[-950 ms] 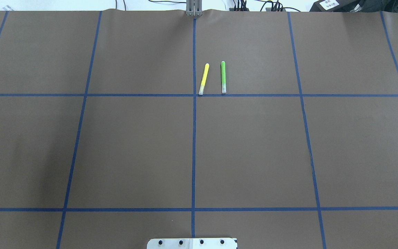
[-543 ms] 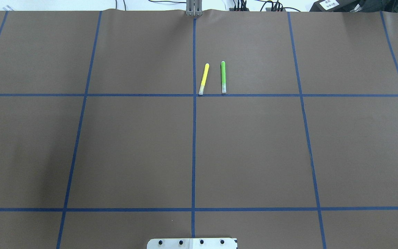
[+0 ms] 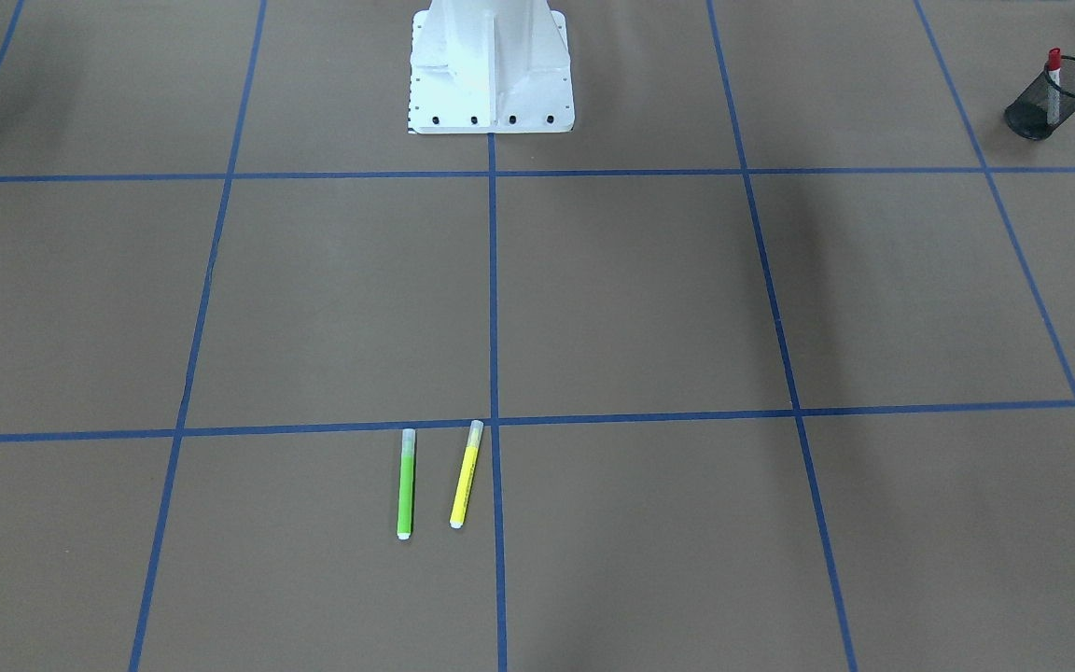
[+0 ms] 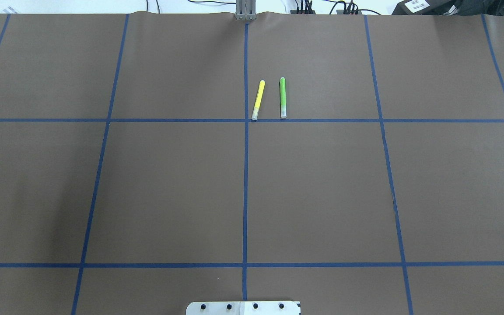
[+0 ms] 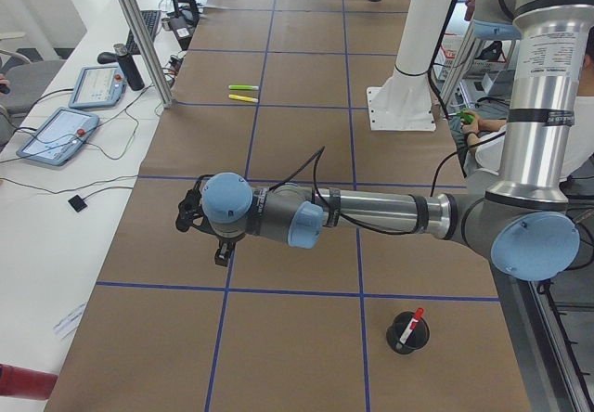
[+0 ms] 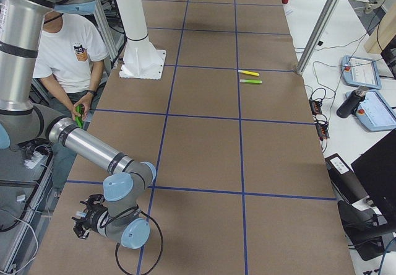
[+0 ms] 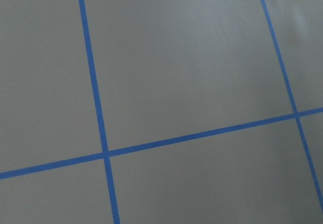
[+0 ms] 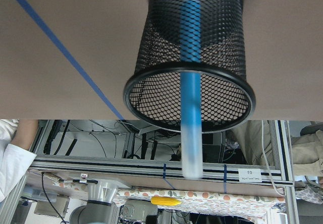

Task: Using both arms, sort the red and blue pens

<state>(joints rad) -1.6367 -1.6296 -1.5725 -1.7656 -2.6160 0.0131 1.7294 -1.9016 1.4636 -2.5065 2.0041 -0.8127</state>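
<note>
The red pen (image 3: 1054, 63), white-barrelled with a red cap, stands in a black mesh cup (image 3: 1051, 101) at the table's corner; it also shows in the exterior left view as the red pen (image 5: 414, 319). The blue pen (image 8: 191, 82) stands in another black mesh cup (image 8: 151, 42), its clear cap poking out toward the right wrist camera. My left gripper (image 5: 197, 219) hovers over bare table, well away from the red pen's cup. My right gripper (image 6: 83, 220) hangs at the table's near end. Neither wrist view shows fingers, but my left gripper is open and my right gripper is opening.
A yellow highlighter (image 4: 258, 100) and a green highlighter (image 4: 282, 97) lie side by side at the far middle, by the blue tape cross. The white pedestal (image 3: 491, 65) stands at the robot's edge. A person (image 6: 65, 52) sits beside the table.
</note>
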